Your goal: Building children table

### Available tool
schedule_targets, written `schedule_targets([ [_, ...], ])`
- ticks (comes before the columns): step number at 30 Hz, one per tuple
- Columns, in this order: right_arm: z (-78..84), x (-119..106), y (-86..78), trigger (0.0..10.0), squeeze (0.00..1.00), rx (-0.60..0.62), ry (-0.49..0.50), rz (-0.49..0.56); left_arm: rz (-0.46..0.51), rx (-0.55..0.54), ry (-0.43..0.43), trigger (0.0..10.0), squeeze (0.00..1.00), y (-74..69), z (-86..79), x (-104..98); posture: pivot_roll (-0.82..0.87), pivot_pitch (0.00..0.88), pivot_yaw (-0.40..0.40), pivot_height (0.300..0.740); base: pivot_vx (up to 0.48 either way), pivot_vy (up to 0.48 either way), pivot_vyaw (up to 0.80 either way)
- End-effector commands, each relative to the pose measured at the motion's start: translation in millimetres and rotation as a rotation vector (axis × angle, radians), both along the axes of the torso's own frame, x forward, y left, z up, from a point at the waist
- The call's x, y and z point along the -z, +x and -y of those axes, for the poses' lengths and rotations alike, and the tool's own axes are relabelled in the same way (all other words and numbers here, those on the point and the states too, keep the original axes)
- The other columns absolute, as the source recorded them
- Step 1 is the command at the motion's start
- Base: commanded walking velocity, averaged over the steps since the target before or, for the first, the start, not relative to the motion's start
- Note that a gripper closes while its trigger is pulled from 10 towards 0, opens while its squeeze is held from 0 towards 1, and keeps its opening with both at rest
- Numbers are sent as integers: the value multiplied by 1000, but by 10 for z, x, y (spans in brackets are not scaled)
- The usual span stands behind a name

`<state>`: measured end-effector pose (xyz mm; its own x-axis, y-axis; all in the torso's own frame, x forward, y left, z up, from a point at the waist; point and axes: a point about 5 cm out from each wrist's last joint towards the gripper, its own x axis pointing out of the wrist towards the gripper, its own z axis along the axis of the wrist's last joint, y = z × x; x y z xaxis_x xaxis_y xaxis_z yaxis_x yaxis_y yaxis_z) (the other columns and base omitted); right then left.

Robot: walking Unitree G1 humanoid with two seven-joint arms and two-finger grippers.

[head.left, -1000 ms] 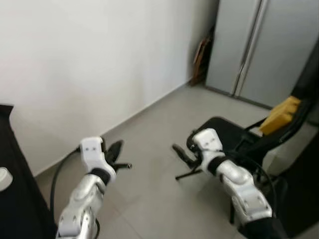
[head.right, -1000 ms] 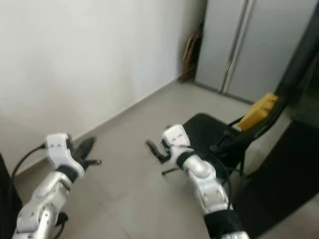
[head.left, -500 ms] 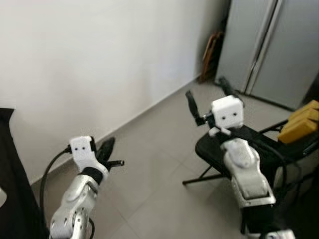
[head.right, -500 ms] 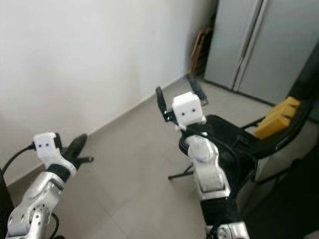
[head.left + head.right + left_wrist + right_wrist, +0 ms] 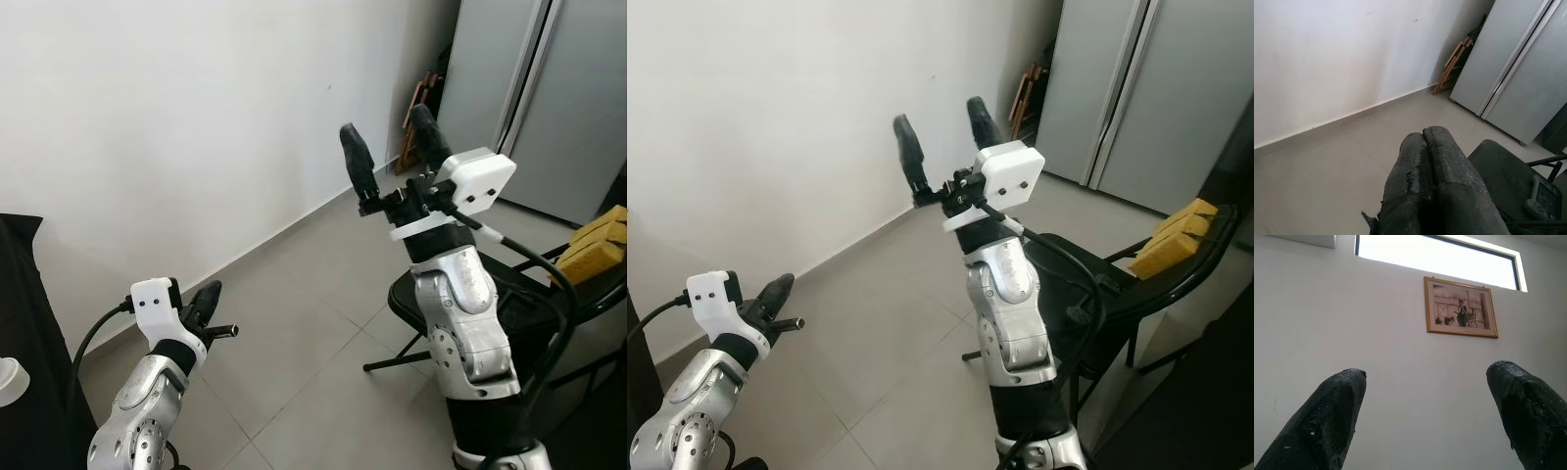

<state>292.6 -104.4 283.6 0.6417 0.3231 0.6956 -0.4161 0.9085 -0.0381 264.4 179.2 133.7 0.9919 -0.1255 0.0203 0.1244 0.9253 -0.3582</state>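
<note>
No readable text, label, brand, number or sign appears on anything in view.

Premises: a room in a home. Floor (image 5: 294,323) laid in large grey tiles, meeting a plain white wall (image 5: 176,127) at a low skirting. Tall grey cabinet doors (image 5: 549,98) stand at the far end, with a folded wooden frame (image 5: 419,108) leaning in the corner beside them. A black folding chair (image 5: 1097,284) stands on the tiles. A framed picture (image 5: 1461,307) hangs beneath a high strip window (image 5: 1435,257).
</note>
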Motion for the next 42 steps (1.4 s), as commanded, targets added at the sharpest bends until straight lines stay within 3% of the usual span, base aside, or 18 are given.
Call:
schedule_targets([
  [1, -26, -43, -10, 10000, 0, -27, 8, 7, -5, 0, 4, 10000, 0, -22, -34, -4, -5, 0, 31, 740, 0, 0, 0],
  [13, -14, -71, -23, 10000, 0, -74, 13, -8, -10, 1, -4, 10000, 0, -23, -34, 1, -9, 0, 28, 740, 0, 0, 0],
  [21, -37, 28, 11, 10000, 0, -67, -48, -55, -4, 4, -4, 10000, 0, -27, -26, -4, -11, 0, 21, 740, 0, 0, 0],
  [22, -36, 274, 93, 10000, 0, 21, -202, -141, -2, 4, 1, 10000, 0, -32, -23, -8, -11, 0, 19, 740, 0, 0, 0],
  [23, -28, 388, 120, 10000, 0, 61, -274, -176, -2, 4, 4, 10000, 0, -35, -20, -9, -11, 0, 19, 740, 0, 0, 0],
  [24, -28, 388, 120, 10000, 0, 61, -274, -176, -2, 4, 4, 10000, 0, -35, -20, -9, -11, 0, 19, 740, 0, 0, 0],
  [26, 5, 689, 142, 10000, 0, 136, -438, -258, -2, 4, 8, 10000, 0, -37, -13, -11, -12, 0, 14, 740, 0, 0, 0],
  [27, 5, 689, 142, 10000, 0, 136, -438, -258, -2, 4, 8, 10000, 0, -37, -13, -11, -12, 0, 14, 740, 0, 0, 0],
  [28, 41, 935, 137, 10000, 0, 172, -555, -339, 2, 2, 11, 10000, 0, -37, -11, -13, -15, 0, 12, 740, 0, 0, 0],
  [29, 142, 1341, 93, 10000, 0, 209, -753, -475, 12, 6, 22, 10000, 0, -37, 0, -20, -16, 0, 10, 740, 0, 0, 0],
  [31, 169, 1431, 73, 10000, 0, 210, -794, -505, 16, 8, 24, 10000, 0, -37, 5, -24, -16, 0, 10, 740, 0, 0, 0],
  [32, 176, 1455, 66, 10000, 0, 207, -803, -513, 18, 9, 25, 10000, 0, -38, 7, -26, -16, 0, 10, 740, 0, 0, 0],
  [35, 246, 1378, 110, 10000, 0, 227, -671, -563, 26, 8, 25, 10000, 0, -29, 13, -34, -26, 0, 10, 740, 356, 0, 0],
  [42, 230, 1417, 151, 10000, 0, 207, -670, -580, 32, 6, 25, 10000, 0, -3, 22, -37, -26, 0, 1, 740, 384, 0, 0],
])
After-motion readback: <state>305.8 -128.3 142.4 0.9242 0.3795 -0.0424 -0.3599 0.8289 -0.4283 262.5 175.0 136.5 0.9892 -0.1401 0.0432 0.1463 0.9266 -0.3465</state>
